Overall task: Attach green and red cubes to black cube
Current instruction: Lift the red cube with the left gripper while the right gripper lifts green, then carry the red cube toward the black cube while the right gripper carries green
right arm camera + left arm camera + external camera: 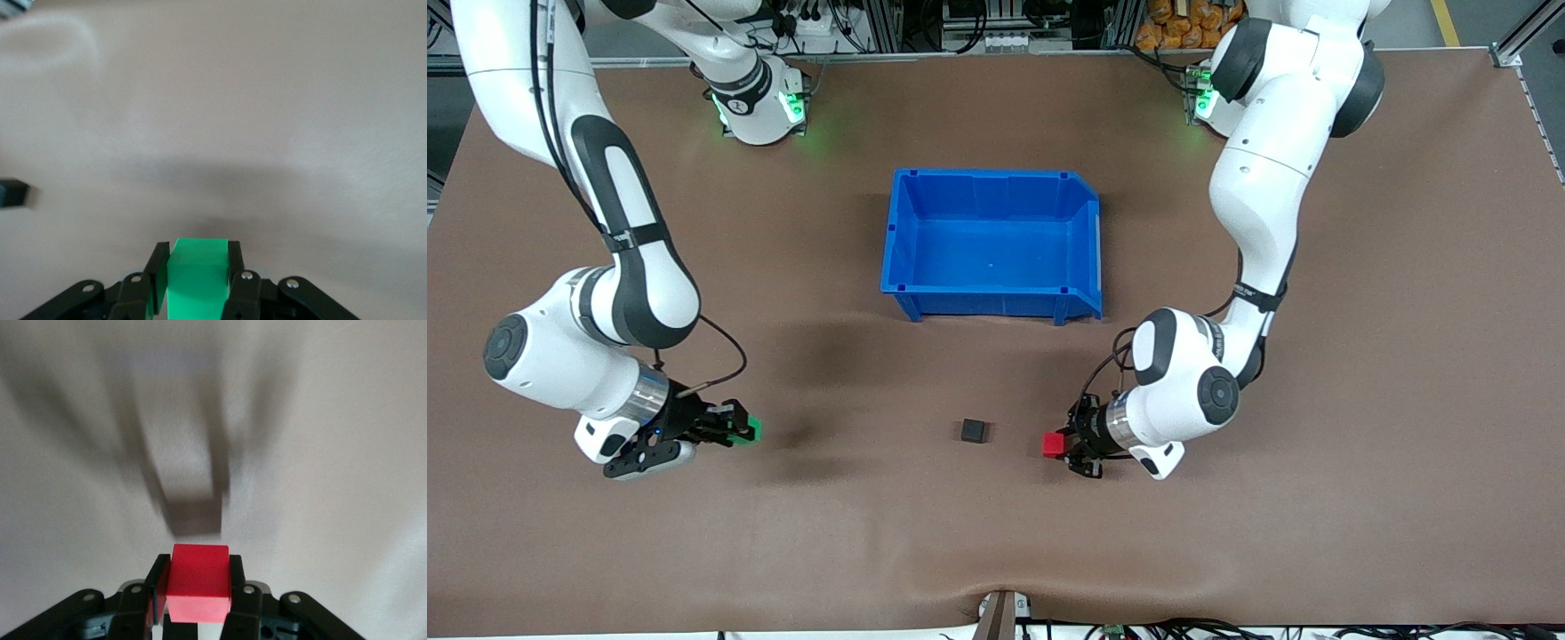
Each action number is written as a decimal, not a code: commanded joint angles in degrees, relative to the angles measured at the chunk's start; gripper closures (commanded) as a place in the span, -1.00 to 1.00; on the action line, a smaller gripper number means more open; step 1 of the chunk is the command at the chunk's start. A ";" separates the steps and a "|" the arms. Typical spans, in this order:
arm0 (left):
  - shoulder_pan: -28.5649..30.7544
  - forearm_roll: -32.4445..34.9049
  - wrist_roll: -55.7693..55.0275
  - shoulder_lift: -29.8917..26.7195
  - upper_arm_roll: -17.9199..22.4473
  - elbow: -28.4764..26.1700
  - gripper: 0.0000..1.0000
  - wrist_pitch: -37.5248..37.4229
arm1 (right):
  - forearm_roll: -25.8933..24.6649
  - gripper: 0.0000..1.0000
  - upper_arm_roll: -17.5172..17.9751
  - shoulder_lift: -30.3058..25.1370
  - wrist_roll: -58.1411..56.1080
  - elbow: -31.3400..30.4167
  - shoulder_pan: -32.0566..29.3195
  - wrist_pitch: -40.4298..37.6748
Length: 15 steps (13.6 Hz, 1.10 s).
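Blue bin on the brown surface

The blue bin sits upright at mid-surface, open and nothing inside.

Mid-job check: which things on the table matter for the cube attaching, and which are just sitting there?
Part of the job:
red cube, held in left gripper
green cube, held in right gripper
black cube, on the table between them

Just lying about:
blue bin

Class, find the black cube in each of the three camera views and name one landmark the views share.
Front view: the black cube sits on the brown table, nearer the camera than the blue bin.
Left wrist view: not in it; only the red cube in the left pincer.
Right wrist view: at the picture's edge.
Shared landmark: the brown table.
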 commanded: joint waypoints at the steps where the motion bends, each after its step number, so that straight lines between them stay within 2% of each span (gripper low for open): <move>1: -0.68 -1.08 -1.80 2.58 -0.03 3.41 1.00 1.82 | 2.33 1.00 -0.21 0.57 11.11 0.15 0.57 0.27; 3: -2.61 -1.17 -3.28 2.85 -0.38 3.50 1.00 5.14 | 1.37 1.00 -0.38 0.66 22.19 0.24 1.44 0.01; 8: -3.84 -2.93 -1.63 5.31 -1.70 6.66 1.00 5.69 | 0.93 1.00 -0.65 1.02 52.59 0.15 3.46 -0.87; 13: -6.04 -2.93 -0.48 6.01 -1.35 6.40 1.00 7.10 | -2.49 1.00 -0.65 3.04 79.23 3.31 5.83 -2.09; 15: -6.04 -2.93 0.57 5.93 -1.17 6.23 1.00 7.01 | -5.65 1.00 -0.65 3.73 87.95 5.85 6.80 -4.72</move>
